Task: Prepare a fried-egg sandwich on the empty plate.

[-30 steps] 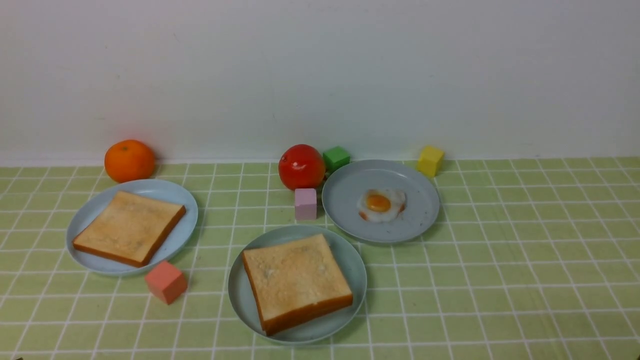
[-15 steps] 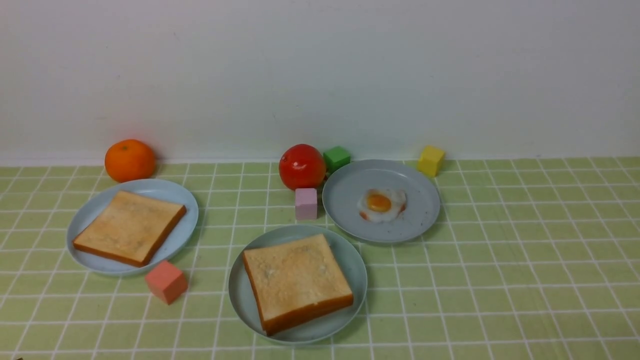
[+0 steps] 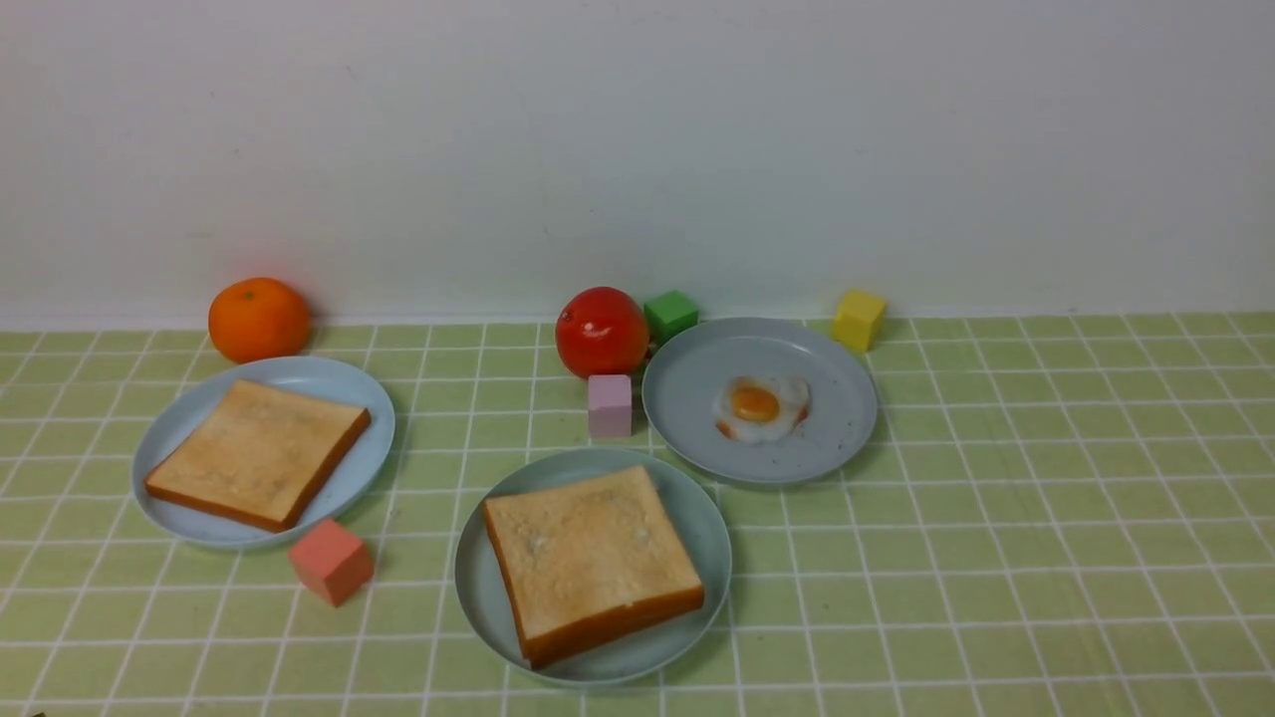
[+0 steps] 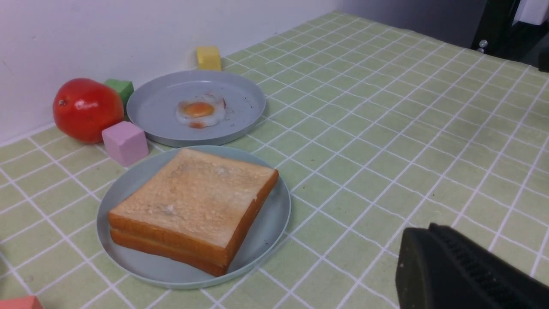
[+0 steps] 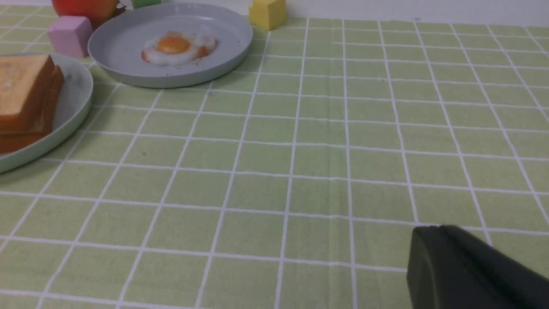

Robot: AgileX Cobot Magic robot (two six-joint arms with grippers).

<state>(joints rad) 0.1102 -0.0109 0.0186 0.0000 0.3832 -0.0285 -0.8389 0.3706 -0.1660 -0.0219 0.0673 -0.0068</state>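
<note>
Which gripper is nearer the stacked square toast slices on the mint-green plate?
Left, probably. The left gripper is held up away from the stacked toast; the right gripper is farther, over green checked tablecloth.

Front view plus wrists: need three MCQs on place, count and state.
1. Where does the small egg lie?
A. on the grey-blue plate
B. on a toast slice
C. on the cloth

2. How many cubes stand on the cloth?
A. two
B. four
C. six

3. The toast on the mint plate is:
A. a single slice
B. two slices stacked
C. cut in halves

Key:
1 A, the egg sits inside that plate's rim.
2 B, pink cube, green cube, yellow cube, salmon cube.
3 B, the left wrist view shows two crust layers.
</note>
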